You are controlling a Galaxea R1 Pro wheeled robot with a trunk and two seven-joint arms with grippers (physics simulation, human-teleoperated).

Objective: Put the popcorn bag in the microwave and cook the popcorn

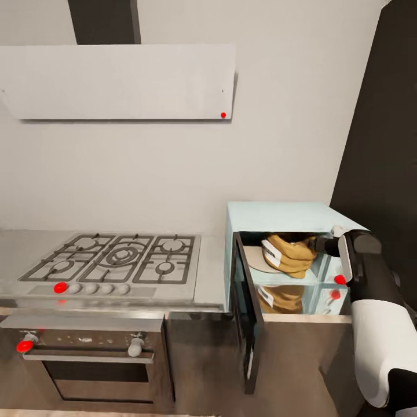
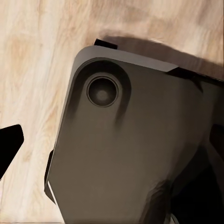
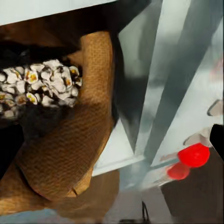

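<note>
Popcorn bag [image 3: 70,154]: coarse woven cloth, burlap-like, matt orange-brown. Popcorn [image 3: 42,86]: lumpy, white with yellow flecks. Microwave [image 1: 278,215]: smooth pale blue shell, slight sheen; open door [image 1: 248,313] dark glossy glass. Desk [image 1: 211,278]: grey, smooth, reflective. Gas hob [image 1: 116,260]: brushed steel, dark matt grates. Floor [image 2: 32,70]: light wood grain. Robot base [image 2: 126,154]: smooth dark grey, satin finish.

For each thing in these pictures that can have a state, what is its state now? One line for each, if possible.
microwave: door open, swung out to the front.
popcorn bag: inside the microwave, tipped on its side, mouth open.
popcorn: popped, white, inside the bag.
built-in oven: door closed.
gas hob: no flame visible, nothing on the grates.
right gripper: at the microwave opening beside the bag; open or shut cannot be told.
</note>
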